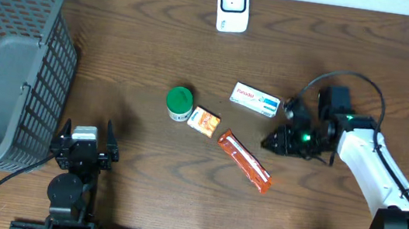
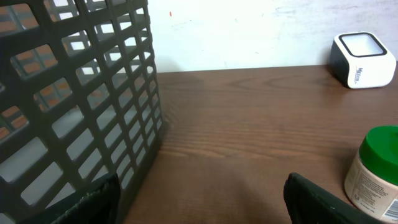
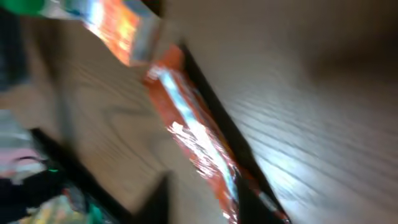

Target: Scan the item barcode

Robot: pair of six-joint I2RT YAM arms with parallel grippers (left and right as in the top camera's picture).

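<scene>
No item is presented at the scanner (image 1: 232,6). The orange bar (image 1: 244,161) is left lying on the worktop (image 1: 149,53), well apart from the scanner and ungrasped. The right gripper (image 1: 270,143) is blurred, so its opening cannot be told. The left gripper (image 1: 87,138) is spread wide and empty. Pickup and scan are judged outstanding.

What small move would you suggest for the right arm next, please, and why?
Probably ease the right fingers down onto the orange packet. It lies flat just beside them, nothing appears to be held yet, and the scanner stands well beyond it.
</scene>
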